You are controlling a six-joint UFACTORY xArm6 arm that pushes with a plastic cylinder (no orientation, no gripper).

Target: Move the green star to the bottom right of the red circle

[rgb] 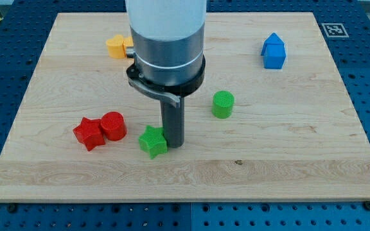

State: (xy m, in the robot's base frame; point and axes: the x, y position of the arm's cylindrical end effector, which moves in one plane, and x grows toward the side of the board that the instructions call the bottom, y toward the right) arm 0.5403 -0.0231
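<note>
The green star [152, 141] lies on the wooden board [268, 160], below the board's middle and to the lower right of the red circle [113, 125]. My tip [173, 142] stands right against the star's right side. The red circle touches a red star [89, 133] on its left. The gap between the red circle and the green star is small.
A green cylinder [223, 104] stands right of my rod. A blue triangle and a blue cube sit at the view's top right. A yellow block [118, 46] at the top is partly hidden behind the arm's body [166, 45].
</note>
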